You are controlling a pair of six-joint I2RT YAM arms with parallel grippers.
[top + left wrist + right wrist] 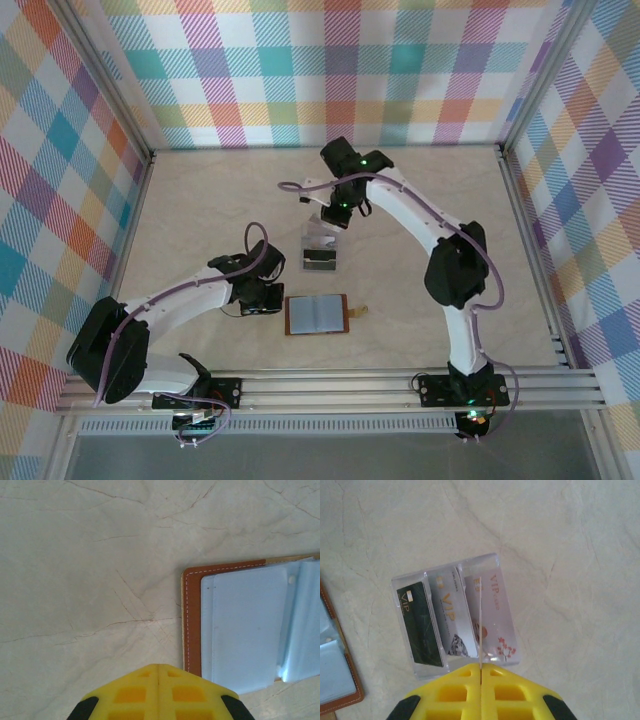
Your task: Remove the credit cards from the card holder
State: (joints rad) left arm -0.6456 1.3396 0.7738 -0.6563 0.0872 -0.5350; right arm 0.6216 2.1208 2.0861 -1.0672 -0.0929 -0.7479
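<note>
Three credit cards (420, 625) fill one clear tray (410, 577), a fourth card (480, 615) pinched edge-on in the right tool (481, 667). One open card holder (316, 314) lies at the tray's 6 o'clock. The left tool (158, 667) is clenched, empty. Marbled counter (200, 200), plaid walls (330, 70).

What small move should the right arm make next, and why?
Probably lower the right gripper a little and open it. It seems shut on a thin card, held edge-on just above the clear tray, where other cards lie flat.
</note>
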